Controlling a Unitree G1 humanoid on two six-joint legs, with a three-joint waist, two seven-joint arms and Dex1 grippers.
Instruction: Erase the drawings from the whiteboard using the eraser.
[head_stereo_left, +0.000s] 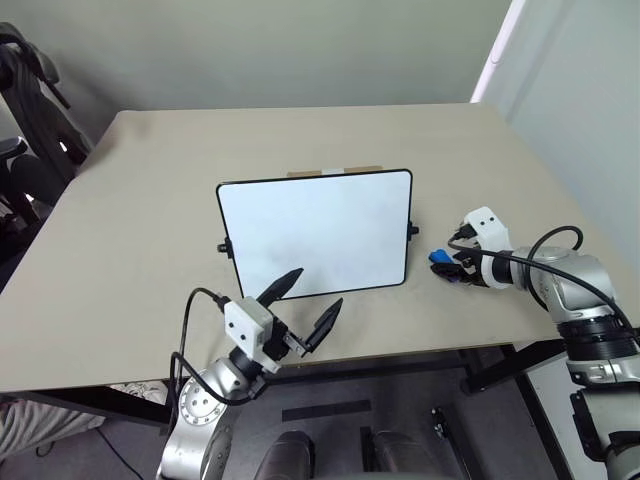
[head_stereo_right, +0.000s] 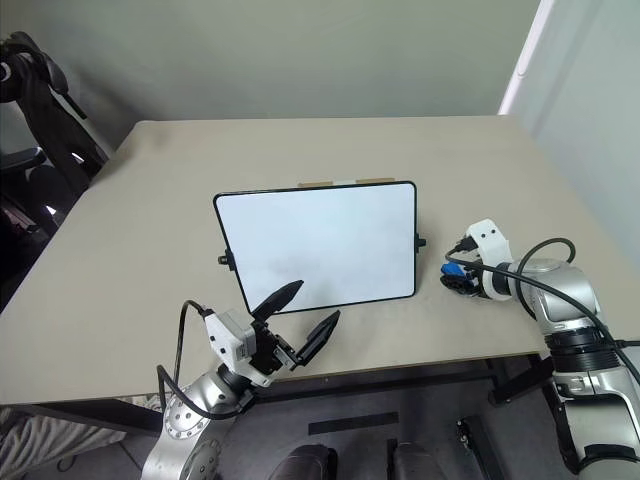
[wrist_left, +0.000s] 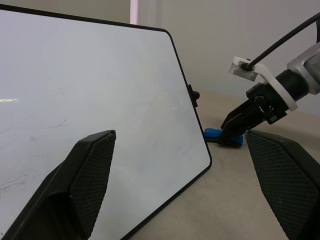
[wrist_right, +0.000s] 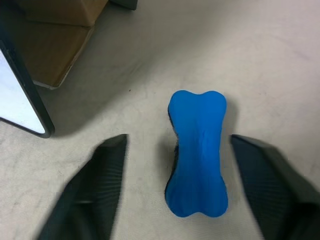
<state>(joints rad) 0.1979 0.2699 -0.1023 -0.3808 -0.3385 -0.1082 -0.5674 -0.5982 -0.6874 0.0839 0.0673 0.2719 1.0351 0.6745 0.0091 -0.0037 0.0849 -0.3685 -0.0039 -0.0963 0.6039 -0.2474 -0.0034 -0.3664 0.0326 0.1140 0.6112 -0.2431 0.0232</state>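
The whiteboard (head_stereo_left: 315, 230) stands propped at a tilt in the middle of the table. Its white surface carries only faint grey smudges, and the drawings are out of view. The eraser (wrist_right: 197, 150), a small bright blue bone-shaped piece, lies flat on the table just right of the board (head_stereo_left: 439, 257). My right gripper (wrist_right: 178, 142) is low over it and open, one finger on each side with a gap to the eraser. My left gripper (head_stereo_left: 315, 288) hovers open by the board's lower front edge, holding nothing.
A brown cardboard box (wrist_right: 50, 30) sits behind the board and props it up. The beige table (head_stereo_left: 130, 250) has its front edge just below my left gripper. A black chair (head_stereo_left: 30, 90) stands off the table's left side.
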